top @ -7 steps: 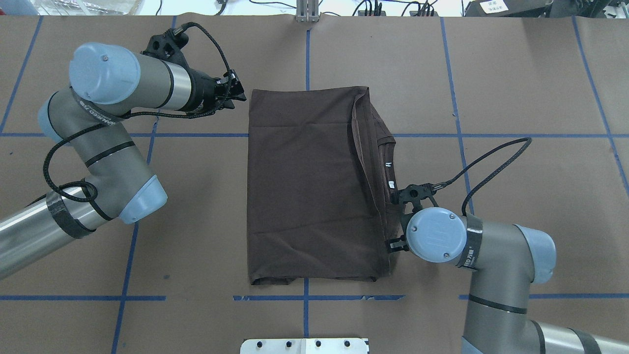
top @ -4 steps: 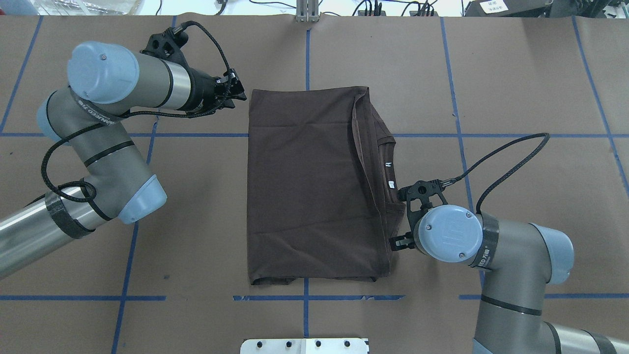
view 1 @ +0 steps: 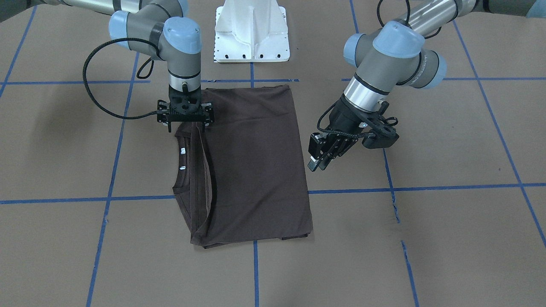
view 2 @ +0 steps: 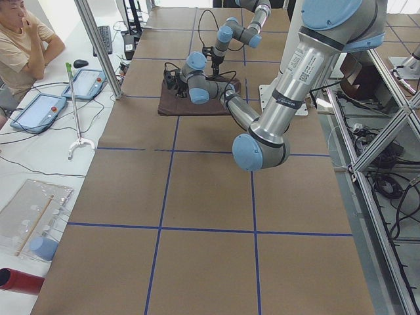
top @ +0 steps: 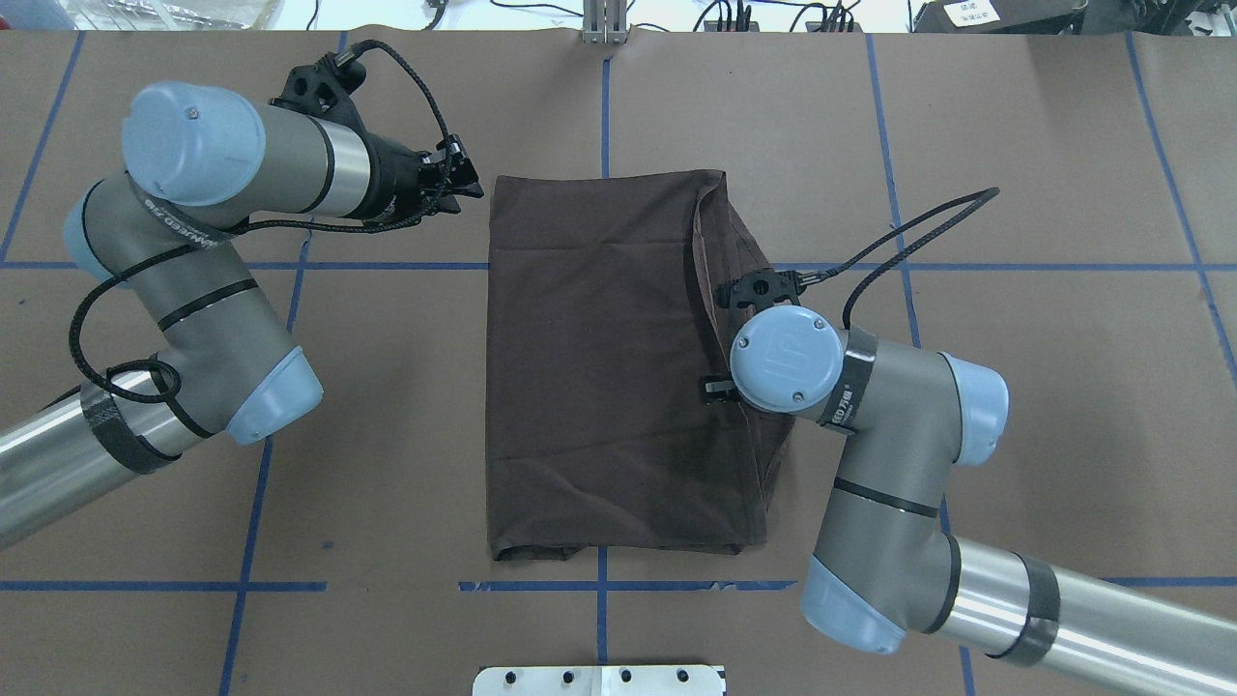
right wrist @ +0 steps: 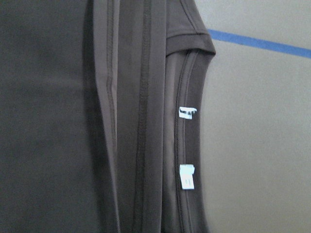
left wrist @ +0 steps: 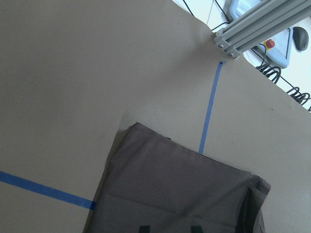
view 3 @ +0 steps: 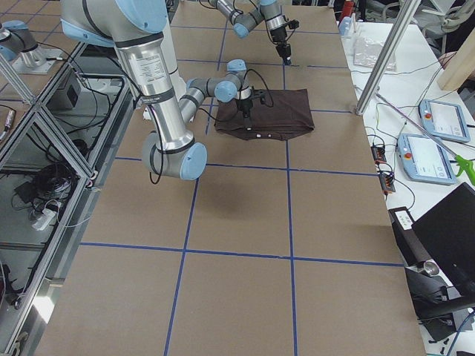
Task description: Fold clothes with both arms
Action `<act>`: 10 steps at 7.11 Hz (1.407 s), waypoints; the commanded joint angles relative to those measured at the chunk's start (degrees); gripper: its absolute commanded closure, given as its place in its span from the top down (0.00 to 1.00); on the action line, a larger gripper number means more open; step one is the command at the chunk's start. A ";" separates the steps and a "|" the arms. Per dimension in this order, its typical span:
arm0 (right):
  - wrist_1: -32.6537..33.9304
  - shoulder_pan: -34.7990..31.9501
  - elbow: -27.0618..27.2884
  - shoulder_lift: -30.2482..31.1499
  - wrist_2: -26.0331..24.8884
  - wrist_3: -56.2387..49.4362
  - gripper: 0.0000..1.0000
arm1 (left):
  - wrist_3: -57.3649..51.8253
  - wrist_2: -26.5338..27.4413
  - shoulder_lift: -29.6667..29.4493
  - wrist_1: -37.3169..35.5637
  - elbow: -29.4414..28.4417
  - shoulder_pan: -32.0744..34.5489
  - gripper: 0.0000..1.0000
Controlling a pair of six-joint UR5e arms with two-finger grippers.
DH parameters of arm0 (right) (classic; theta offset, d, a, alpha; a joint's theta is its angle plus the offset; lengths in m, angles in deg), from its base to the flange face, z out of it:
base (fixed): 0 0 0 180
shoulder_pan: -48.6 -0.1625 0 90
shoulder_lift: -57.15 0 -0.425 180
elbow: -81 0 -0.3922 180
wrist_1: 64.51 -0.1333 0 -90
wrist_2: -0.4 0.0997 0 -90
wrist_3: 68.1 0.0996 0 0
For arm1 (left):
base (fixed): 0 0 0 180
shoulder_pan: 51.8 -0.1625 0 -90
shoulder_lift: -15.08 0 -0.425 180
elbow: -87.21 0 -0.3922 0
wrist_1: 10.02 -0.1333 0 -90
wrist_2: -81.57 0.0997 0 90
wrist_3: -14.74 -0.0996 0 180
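Note:
The dark brown T-shirt (top: 599,367) lies folded into a rectangle at the table's middle. Its ribbed collar (view 1: 182,179) and white neck tags (right wrist: 187,175) show along its right side. My right gripper (view 1: 187,126) points straight down over the folded edge beside the collar, jaws apart and holding nothing; in the overhead view its wrist cap (top: 788,358) hides it. My left gripper (top: 469,184) hovers just off the shirt's far left corner (left wrist: 138,127), open and empty. Its fingertips (left wrist: 143,228) show dark at the bottom of the left wrist view.
Brown paper with blue tape lines (top: 604,116) covers the table (top: 1015,145). The white base block (view 1: 251,34) stands at the robot's edge. An operator (view 2: 23,39) sits beyond the far edge, with tablets (view 2: 85,82) and a grabber stick nearby.
My right arm has swung away from the shirt's near right edge, moving forward and inward until its wrist stands over the collar side. My left arm has barely moved.

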 commanded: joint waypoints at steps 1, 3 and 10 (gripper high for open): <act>-2.16 -3.66 -8.93 -5.42 0.69 -1.73 1.00 | 0.02 -0.04 0.21 0.15 -0.01 -0.09 0.40; -6.92 -7.26 -10.73 -3.17 4.53 -7.51 1.00 | -0.07 -0.04 0.21 0.24 -0.01 -0.09 0.40; -4.64 0.42 6.22 0.80 6.68 31.13 0.81 | -0.07 -0.04 0.29 0.33 0.08 0.00 0.39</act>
